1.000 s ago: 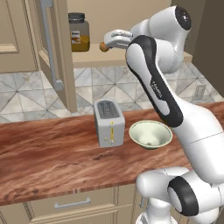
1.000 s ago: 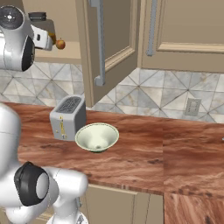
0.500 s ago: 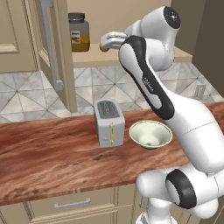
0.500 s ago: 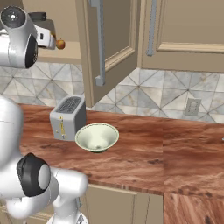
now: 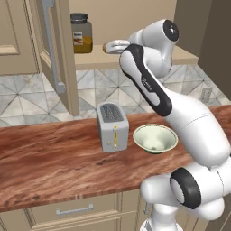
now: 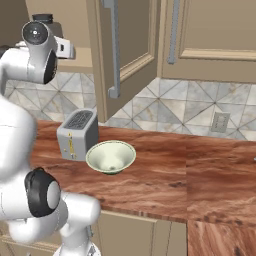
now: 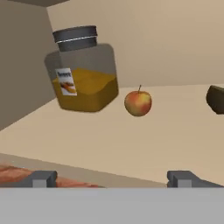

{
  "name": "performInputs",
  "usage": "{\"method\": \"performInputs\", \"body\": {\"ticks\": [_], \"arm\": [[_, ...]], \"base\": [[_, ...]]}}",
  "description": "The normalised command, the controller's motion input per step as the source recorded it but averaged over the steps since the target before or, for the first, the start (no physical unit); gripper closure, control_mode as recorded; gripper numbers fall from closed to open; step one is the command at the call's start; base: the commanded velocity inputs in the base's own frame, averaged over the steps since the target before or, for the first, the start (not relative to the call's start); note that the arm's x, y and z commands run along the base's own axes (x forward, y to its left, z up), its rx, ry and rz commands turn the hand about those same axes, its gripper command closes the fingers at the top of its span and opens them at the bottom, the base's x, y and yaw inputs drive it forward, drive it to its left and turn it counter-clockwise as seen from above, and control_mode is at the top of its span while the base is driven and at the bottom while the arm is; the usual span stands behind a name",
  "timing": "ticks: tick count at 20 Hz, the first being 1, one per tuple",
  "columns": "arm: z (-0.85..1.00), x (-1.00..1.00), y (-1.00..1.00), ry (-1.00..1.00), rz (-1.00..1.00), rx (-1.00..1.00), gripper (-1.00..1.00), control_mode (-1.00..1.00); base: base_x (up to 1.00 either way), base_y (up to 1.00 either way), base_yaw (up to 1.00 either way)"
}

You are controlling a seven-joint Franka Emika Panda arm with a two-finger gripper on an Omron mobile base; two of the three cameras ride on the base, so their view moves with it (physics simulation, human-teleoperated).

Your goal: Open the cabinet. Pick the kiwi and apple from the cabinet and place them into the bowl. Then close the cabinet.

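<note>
We see the cabinet [image 5: 49, 54] with its door swung open, the long silver handle [image 5: 52, 45] facing out over the counter. On the shelf inside stands a jar [image 7: 83, 70] with a dark lid and orange contents. Just beside it, apart from the glass, sits the apple [image 7: 138, 103], yellow-orange with a red blush and a thin stem. The kiwi [image 7: 216, 99] lies further along the same shelf, cut off by the edge of the hand view. Nothing stands between the apple and our gripper [image 7: 112, 178], whose jaws are spread wide and hold nothing; the two dark fingertips [image 7: 41, 178] sit far apart near the shelf's front edge.

From the left base view we find the arm [image 5: 149, 85] raised to the shelf's height, its hand close to the jar. Below, on the counter, the bowl [image 5: 154, 138] rests with nothing in it, just beside a silver toaster [image 5: 112, 126].

The counter [image 5: 54, 167] is reddish-brown wood grain. Behind it runs a grey tiled wall [image 6: 165, 107] with a socket [image 6: 219, 122], and a drawer front [image 5: 74, 210] sits under the counter.
</note>
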Motion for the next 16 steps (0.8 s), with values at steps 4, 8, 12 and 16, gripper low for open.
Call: {"method": "performInputs", "body": {"ticks": [4, 8, 12, 16], "arm": [[-0.06, 0.74, -0.19, 0.0, 0.0, 0.0, -1.0, -1.0], [0.0, 0.74, -0.02, 0.01, 0.0, 0.0, -1.0, -1.0], [0.0, 0.68, 0.0, 0.0, -0.01, 0.0, -1.0, -1.0], [0.0, 0.59, 0.02, 0.0, -0.05, 0.0, -1.0, -1.0]], "base": [[0.0, 0.0, 0.0], [0.0, 0.0, 0.0], [0.0, 0.0, 0.0], [0.0, 0.0, 0.0]]}}
